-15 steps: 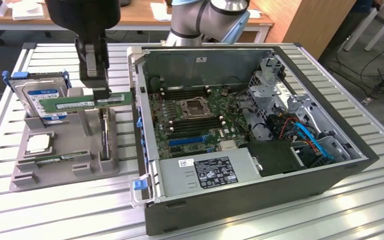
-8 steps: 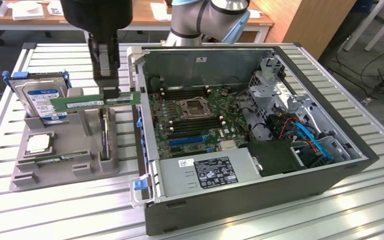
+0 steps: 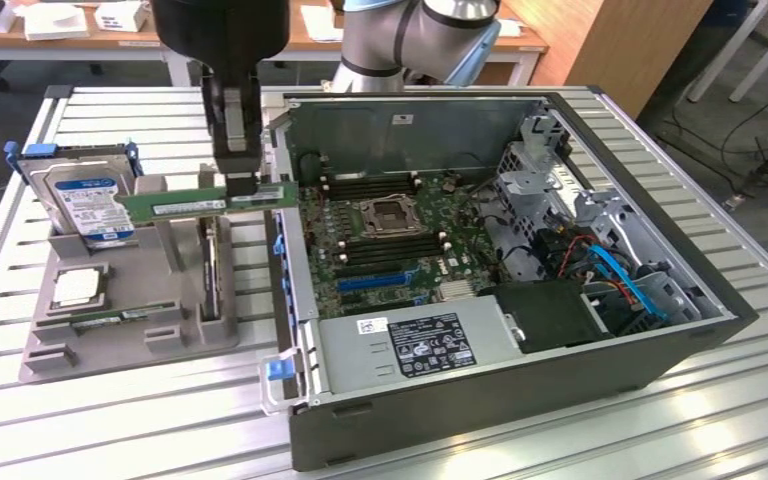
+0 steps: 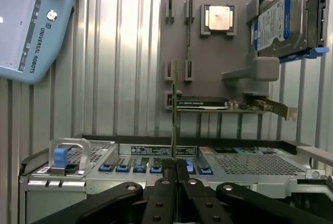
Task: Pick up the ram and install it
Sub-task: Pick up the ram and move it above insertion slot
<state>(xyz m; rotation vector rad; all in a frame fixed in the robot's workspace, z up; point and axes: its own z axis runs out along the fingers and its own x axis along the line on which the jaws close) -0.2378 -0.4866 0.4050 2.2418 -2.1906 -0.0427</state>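
My gripper (image 3: 240, 188) is shut on the ram (image 3: 184, 205), a long green stick with a pale label. It hangs level above the grey holder (image 3: 157, 330), just off the open computer case (image 3: 491, 300) on the exterior view's left. In the wrist view the ram (image 4: 174, 115) shows edge-on as a thin line rising from between the fingertips of the gripper (image 4: 175, 166). A second stick (image 3: 117, 318) lies in a slot of the holder (image 4: 177, 52). The motherboard (image 3: 398, 235) with its dark memory slots (image 3: 364, 185) lies inside the case.
The holder also carries a silver hard drive with a blue label (image 3: 84, 205) (image 4: 278, 24), a processor chip (image 3: 75, 287) (image 4: 217, 17) and an expansion card (image 4: 229, 104). A teach pendant (image 4: 31, 26) lies on the slatted metal table (image 3: 117, 420). The case wall (image 3: 284, 260) stands between holder and motherboard.
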